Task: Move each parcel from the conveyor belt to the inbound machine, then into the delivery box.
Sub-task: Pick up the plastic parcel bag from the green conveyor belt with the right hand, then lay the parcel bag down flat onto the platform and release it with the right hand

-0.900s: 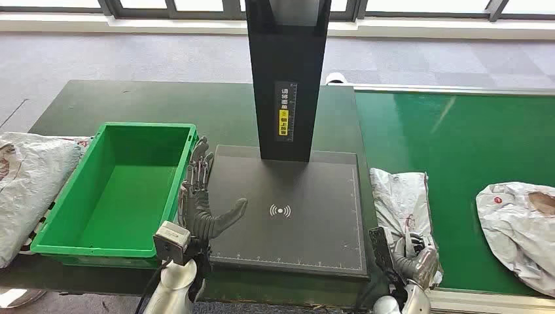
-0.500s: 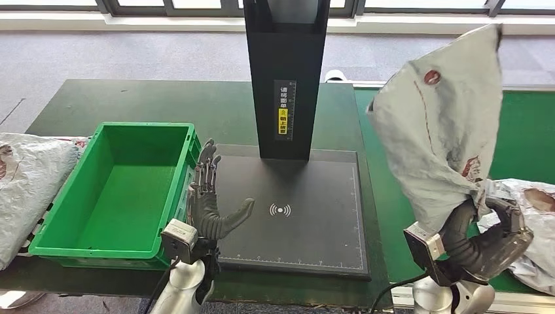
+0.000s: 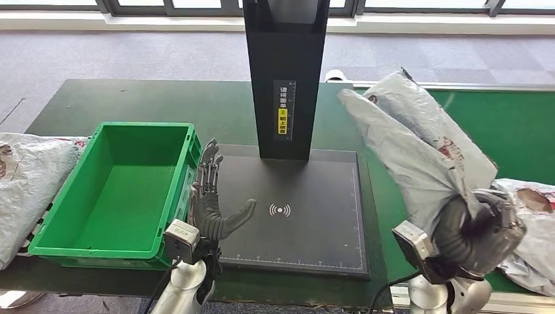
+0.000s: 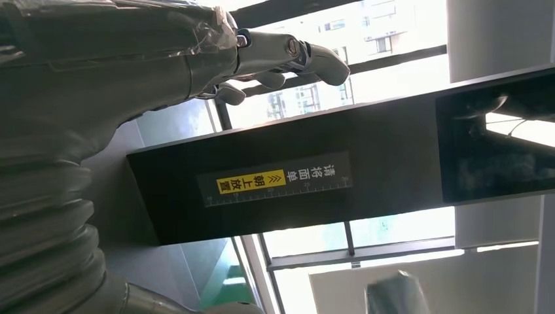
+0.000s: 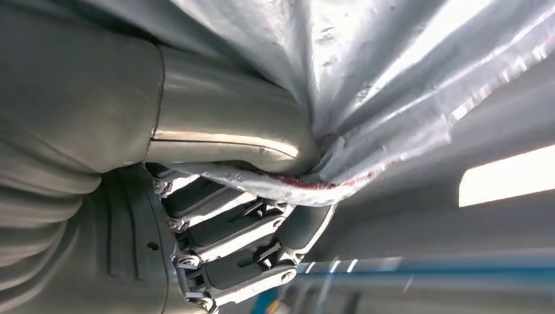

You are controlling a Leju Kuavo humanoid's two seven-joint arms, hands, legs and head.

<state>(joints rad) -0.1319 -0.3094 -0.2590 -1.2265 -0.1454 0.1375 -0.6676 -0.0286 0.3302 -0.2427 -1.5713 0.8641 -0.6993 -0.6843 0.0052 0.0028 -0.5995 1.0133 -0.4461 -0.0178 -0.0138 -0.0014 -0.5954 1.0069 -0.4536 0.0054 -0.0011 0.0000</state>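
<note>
R hand grips a grey parcel by its lower end, lifted off the belt & leaning w/ its top toward the scanner post; it hangs over the belt's left edge, near the right edge of the scan pad. R wrist view: thumb and fingers clamp a bunched fold of the bag. L hand holds nothing, fingers apart & pointing up, thumb out, standing at the pad's left edge, just beside the right wall of the green box. L wrist view: fingertips spread, post w/ yellow label beyond. A 2nd parcel lies on the belt at its right edge, behind the R hand. Another bag lies at the table's left edge, next to the box.
</note>
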